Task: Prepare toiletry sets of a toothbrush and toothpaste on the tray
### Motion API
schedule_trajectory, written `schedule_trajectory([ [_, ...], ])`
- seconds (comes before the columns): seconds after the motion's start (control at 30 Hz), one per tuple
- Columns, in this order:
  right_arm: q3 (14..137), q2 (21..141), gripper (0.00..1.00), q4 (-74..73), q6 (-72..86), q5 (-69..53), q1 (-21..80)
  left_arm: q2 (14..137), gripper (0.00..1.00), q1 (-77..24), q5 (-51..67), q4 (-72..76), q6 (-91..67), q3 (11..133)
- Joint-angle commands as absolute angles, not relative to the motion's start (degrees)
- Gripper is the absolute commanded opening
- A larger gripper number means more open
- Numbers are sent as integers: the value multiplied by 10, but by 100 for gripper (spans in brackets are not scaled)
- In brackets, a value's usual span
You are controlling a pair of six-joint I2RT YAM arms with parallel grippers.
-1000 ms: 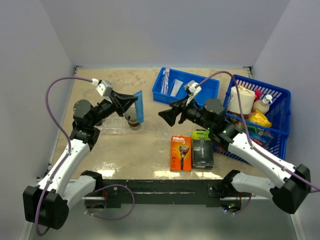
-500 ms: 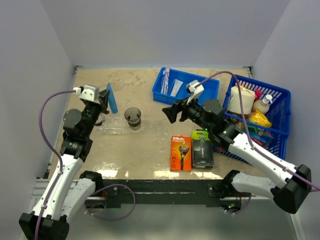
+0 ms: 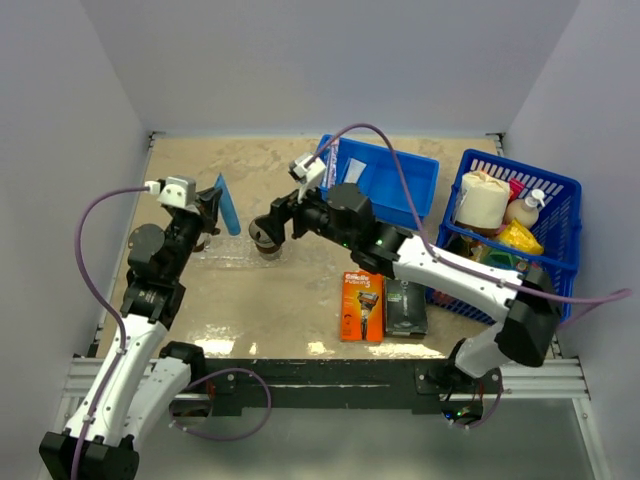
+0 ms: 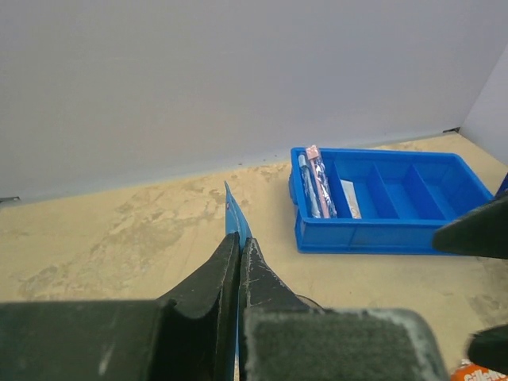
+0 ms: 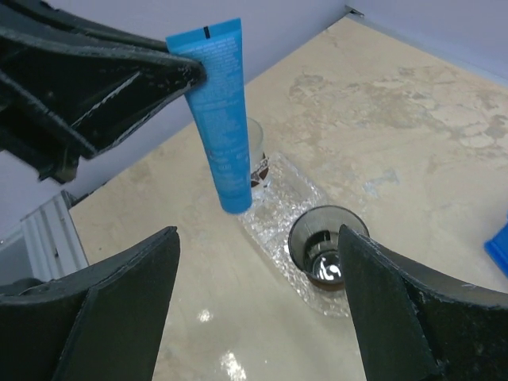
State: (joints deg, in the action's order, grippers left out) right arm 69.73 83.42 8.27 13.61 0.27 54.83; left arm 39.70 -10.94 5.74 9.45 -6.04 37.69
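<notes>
My left gripper (image 3: 212,203) is shut on a blue toothpaste tube (image 3: 228,204) and holds it upright, cap end down, above the left end of the clear tray (image 3: 232,258). In the left wrist view the tube (image 4: 233,216) sticks out edge-on past the shut jaws of that gripper (image 4: 238,242). Two brownish clear cups stand on the tray (image 5: 279,184): the left cup (image 5: 255,136) behind the tube (image 5: 220,111), the right cup (image 5: 327,246) empty. My right gripper (image 5: 258,234) is open and empty well above the right cup (image 3: 265,234). Toothbrushes (image 4: 313,178) lie in the blue bin (image 4: 413,230).
A small pale flat box (image 4: 349,198) lies in the bin beside the toothbrushes. An orange razor pack (image 3: 362,305) and a black-green one (image 3: 405,308) lie near the front. A blue lattice basket (image 3: 560,185) full of goods stands at the right.
The left arm swung left with the tube, from over the right cup to the tray's left end. The right arm then reached left from near the bin to over the right cup.
</notes>
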Motion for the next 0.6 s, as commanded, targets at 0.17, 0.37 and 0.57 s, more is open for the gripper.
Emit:
schedule_trajectory([
  [0.17,839,986,82,94,98,4,581,384,0,-108,78,84,-151,388],
  [0.37,857,1023,78,96,98,-16,591,375,0,-108,70,85,-153,372],
  [0.57,862,1045,64,103,97,-35,592,373,0,-108,80,84,-165,374],
])
